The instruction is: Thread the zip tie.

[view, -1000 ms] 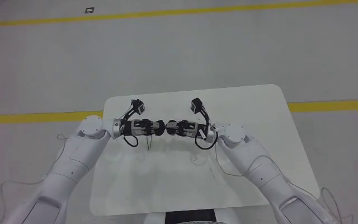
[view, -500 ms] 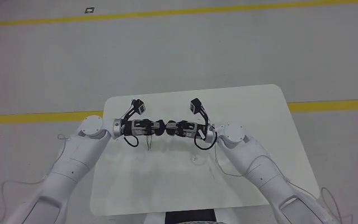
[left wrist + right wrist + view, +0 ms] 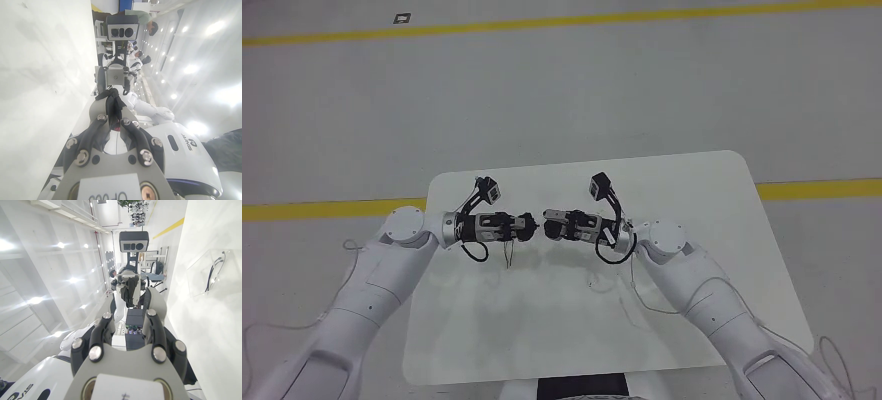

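Zip ties: you have thin black strands lying loose in a clear tray, which sits flat on the table. Neither gripper touches them. In the top view a thin dark strand shows on the table's L-centre part, just nearside of the L arm's wrist.

L gripper: held above the table's middle, toward the far edge, pointing at the R one. Fingers are clenched together w/ dark material pinched between the tips. You cannot tell from these views whether that material is a tie or the pad covering. Same closed tips are seen from the R wrist view and from the top.

R gripper: also above the table's middle, level w/ the L one and facing it tip to tip. Fingers are spread, nothing between them. A small gap separates the two grippers in the top view; no contact.

Also on the table: a small dark speck, nearside of the R gripper.
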`<state>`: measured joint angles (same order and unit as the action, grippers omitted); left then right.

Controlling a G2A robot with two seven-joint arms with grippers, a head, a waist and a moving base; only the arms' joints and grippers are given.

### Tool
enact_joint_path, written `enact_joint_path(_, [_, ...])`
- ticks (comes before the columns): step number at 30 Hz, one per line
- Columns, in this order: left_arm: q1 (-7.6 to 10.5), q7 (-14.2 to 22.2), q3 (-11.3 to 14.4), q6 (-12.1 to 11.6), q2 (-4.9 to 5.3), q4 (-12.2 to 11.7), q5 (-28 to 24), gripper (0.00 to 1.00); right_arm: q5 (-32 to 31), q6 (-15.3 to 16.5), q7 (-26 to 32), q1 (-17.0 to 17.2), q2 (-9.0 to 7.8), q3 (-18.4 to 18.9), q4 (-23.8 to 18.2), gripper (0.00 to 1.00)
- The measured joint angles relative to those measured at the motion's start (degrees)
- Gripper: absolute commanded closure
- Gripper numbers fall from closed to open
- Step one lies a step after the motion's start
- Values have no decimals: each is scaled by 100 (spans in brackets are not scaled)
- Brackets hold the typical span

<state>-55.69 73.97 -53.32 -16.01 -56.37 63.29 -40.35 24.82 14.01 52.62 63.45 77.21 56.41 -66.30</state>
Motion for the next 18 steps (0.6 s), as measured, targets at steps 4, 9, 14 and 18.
enact_joint_path(4, [-36, 46, -26, 8, 3, 0, -106, 100, 14, 102, 43, 137, -60, 174, -18, 0])
enact_joint_path(9, [80, -89, 128, 197, -10, 583, 364, 100, 43, 136, 76, 182, -72, 207, -24, 0])
enact_joint_path(14, [79, -92, 126, 195, -8, 504, 431, 100, 42, 134, 74, 181, -72, 205, -23, 0])
enact_joint_path(18, [27, -214, 98, 207, 0, 483, 441, 100, 42, 134, 74, 181, -72, 205, -23, 0])
